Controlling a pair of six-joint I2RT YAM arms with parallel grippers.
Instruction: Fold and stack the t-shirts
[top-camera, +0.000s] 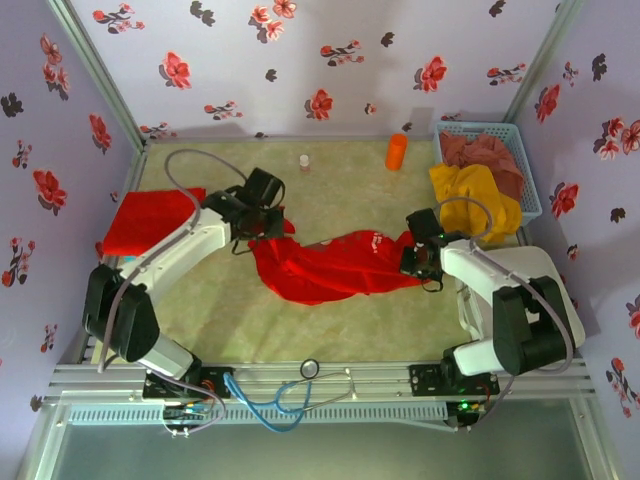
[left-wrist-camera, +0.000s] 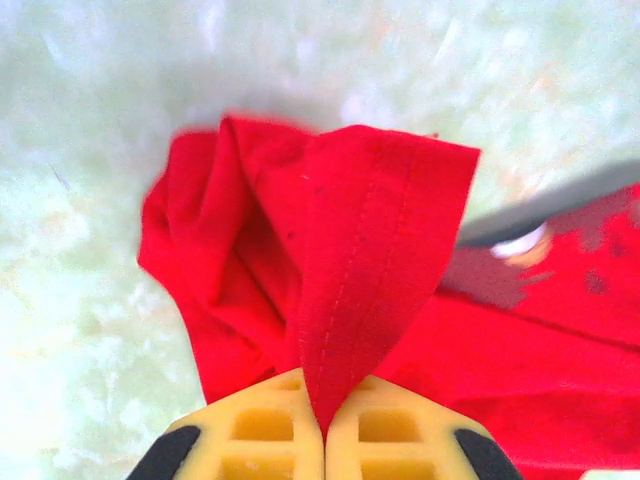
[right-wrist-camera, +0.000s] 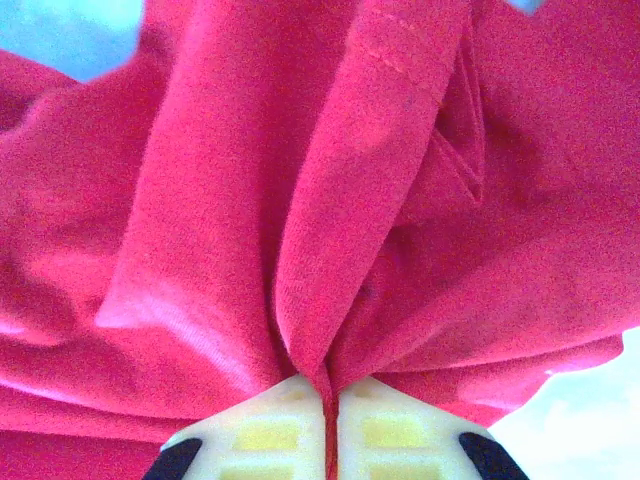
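Over at the table's (top-camera: 360, 180) left, one t-shirt (top-camera: 150, 220) is lying folded; the left end effector (left-wrist-camera: 322, 432) and right end effector (right-wrist-camera: 328, 425) are pinching the crumpled second t-shirt (top-camera: 330, 268).

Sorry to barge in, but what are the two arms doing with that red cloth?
Both arms are handling one red t-shirt in the middle of the table. The left gripper is shut on a hemmed edge at one end and the right gripper on a fold at the other. The shirt stretches bunched between them, not yet folded. A second red shirt lies flat at the table's left edge.
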